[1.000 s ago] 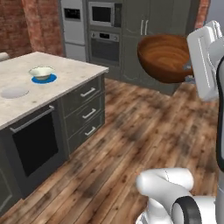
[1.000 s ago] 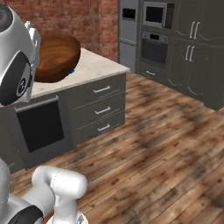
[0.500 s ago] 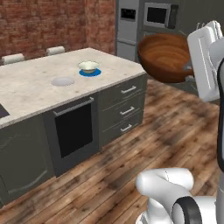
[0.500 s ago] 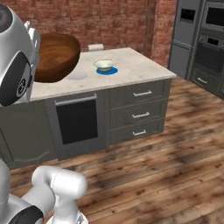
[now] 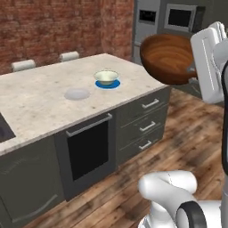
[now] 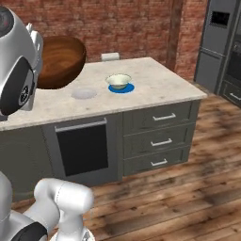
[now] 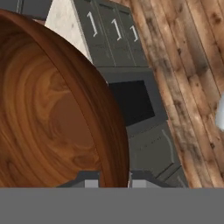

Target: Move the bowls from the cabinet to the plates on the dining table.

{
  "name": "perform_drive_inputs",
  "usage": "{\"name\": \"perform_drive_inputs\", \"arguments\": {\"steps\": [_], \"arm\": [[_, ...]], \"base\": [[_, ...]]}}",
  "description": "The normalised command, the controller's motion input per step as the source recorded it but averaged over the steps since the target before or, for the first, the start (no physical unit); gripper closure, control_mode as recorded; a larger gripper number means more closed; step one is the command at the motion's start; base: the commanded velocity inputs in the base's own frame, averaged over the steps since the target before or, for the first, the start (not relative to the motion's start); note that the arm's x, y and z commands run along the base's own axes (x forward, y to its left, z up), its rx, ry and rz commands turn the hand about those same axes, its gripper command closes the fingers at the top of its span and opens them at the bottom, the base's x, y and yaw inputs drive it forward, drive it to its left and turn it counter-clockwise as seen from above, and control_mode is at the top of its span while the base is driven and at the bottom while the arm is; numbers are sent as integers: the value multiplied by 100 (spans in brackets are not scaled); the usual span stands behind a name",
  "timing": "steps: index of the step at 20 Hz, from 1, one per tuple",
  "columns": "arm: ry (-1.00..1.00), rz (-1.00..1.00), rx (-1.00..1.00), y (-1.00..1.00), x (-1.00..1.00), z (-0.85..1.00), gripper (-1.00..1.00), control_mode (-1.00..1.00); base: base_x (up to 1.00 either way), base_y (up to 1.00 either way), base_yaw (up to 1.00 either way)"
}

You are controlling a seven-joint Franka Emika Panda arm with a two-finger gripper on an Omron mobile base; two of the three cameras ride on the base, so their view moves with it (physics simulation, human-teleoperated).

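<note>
Bench [image 5: 40,107]: speckled stone top, taken as the landmark. On it, towards the left, the pale grey plate [image 5: 77,93] lies bare. Just right of that plate the cream bowl [image 5: 106,77] sits on the blue plate [image 5: 107,84]. Further right, off the bench's corner and well above floor level, the reddish-brown bowl [image 5: 171,58] is carried in the air, tilted. The fingers [image 7: 113,180] pinch its rim, one inside, one outside. Judgement: rigid, glossy, likely slippery; a rim grip suits it, set down gently on the grey plate.
</note>
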Motion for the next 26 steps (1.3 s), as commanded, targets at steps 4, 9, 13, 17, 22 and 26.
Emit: {"name": "perform_drive_inputs", "arguments": {"steps": [4,9,13,17,22,26], "arm": [[0,0,0,0,0,0,100,100],[0,0,0,0,0,0,100,100],[0,0,0,0,0,0,100,100],[0,0,0,0,0,0,100,100],[0,0,0,0,0,0,100,100],[0,0,0,0,0,0,100,100]], "base": [[100,0,11],[100,-5,11],[100,0,9],[100,0,6],[99,0,17],[82,-9,33]]}}
